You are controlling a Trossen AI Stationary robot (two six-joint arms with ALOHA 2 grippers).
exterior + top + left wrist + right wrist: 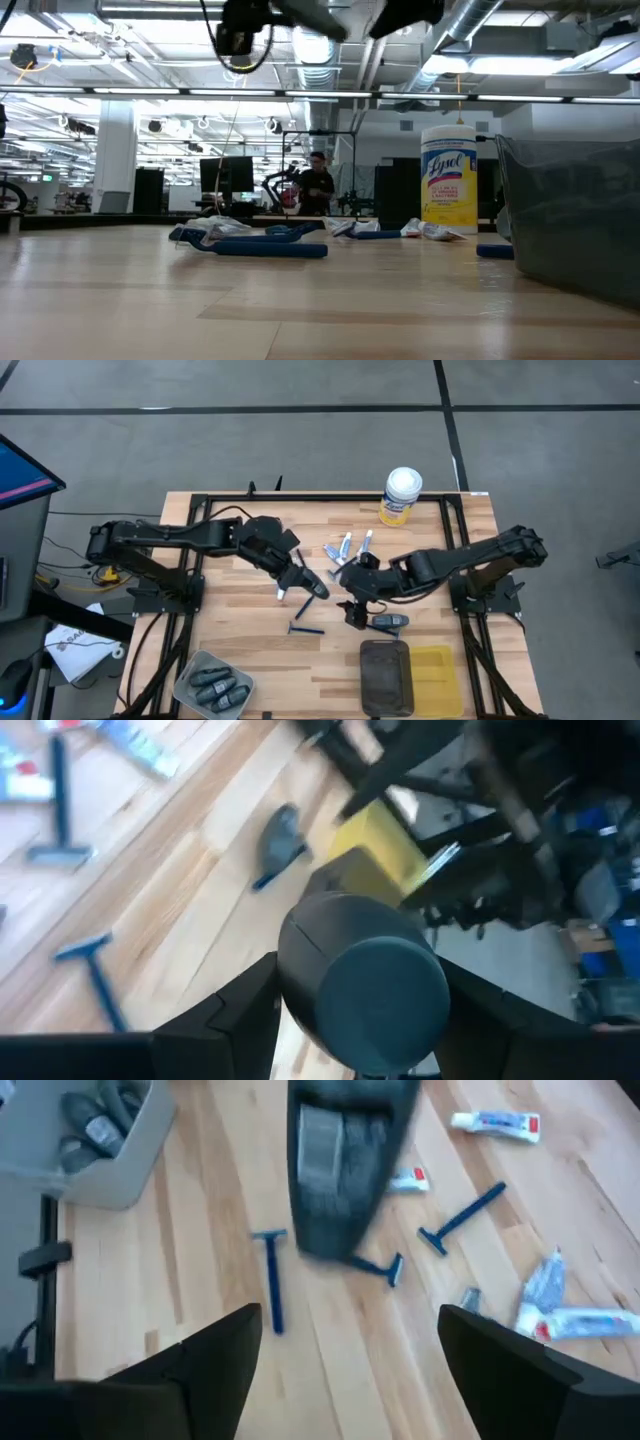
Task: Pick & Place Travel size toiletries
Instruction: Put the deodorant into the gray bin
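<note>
A pale wooden counter (250,660) carries scattered travel toiletries: white tubes (345,545) near its middle, blue razors (306,628) below them and a dark grey oblong piece (387,622) to the right. A yellow wipes canister (401,496) stands at the far edge; a grey bin (212,683), a dark tray (386,676) and a yellow tray (438,678) line the near edge.

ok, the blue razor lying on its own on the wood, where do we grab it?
Grip the razor mid-handle, coming straight down with the fingers across the handle. It lies flat, and the handle is slim and straight with bare wood on either side. The T-head is wider.
</note>
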